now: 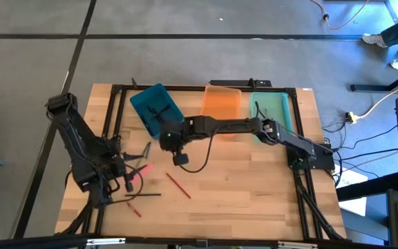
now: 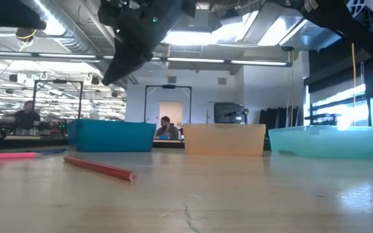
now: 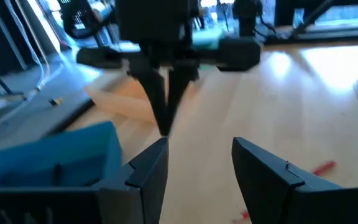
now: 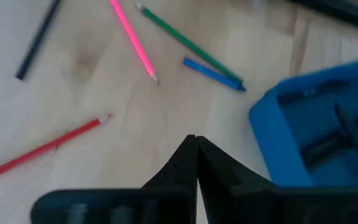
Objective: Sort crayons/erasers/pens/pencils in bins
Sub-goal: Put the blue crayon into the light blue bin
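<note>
Hovering Shut Beside The Blue Bin

Right tool [image 4: 196, 144] hangs pinched shut and empty, likely between picks. Just beyond lie 1 red pencil [image 4: 42, 148], then pink, green, blue sticks; the blue bin [image 4: 319, 134] flanks it. Left tool [image 3: 197, 165] moves, partly open.

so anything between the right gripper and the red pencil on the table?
Nothing visible. The right gripper, shut and empty, hangs beside the blue bin; bare wood lies between it and the red pencil. Pink pencil lies farther off.
</note>
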{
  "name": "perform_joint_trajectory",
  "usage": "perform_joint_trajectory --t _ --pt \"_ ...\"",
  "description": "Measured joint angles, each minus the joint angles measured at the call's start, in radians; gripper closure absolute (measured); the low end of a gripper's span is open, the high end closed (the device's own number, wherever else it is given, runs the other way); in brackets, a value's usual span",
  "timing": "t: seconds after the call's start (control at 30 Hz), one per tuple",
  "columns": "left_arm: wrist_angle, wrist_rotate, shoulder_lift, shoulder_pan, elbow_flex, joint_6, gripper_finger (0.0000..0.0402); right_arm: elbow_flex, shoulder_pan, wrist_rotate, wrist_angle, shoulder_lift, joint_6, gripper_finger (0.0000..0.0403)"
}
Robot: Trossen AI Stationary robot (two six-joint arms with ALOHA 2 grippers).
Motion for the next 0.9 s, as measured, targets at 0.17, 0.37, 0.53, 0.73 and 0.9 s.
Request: perform_joint_trajectory --t 0.17,0.37,0.53,0.73,0.9 --pt "-0.081 -0.042 -0.078 0.065 0.0 -0.006 0.0231 0.002 -0.058 -0.228 0.077 0.011 -0.07 0.0391" --pt "-0.169 -0.016 -0.186 0.164 -0.034 -0.005 0.0231 0.0 -0.132 -0.456 0.194 0.07 -0.078 0.0391" --pt "-0.184 -0.003 -0.325 0.227 -0.057 0.011 0.0231 0.0 -0.158 -0.463 0.328 0.121 -0.087 0.039" --pt "-0.132 0.02 -0.432 0.235 -0.058 0.083 0.0231 0.0 -0.158 -0.459 0.46 0.149 -0.123 0.039" --pt "-0.028 -0.023 -0.427 0.234 -0.058 0.161 0.0231 0.001 -0.135 -0.435 0.572 0.186 -0.081 0.0363"
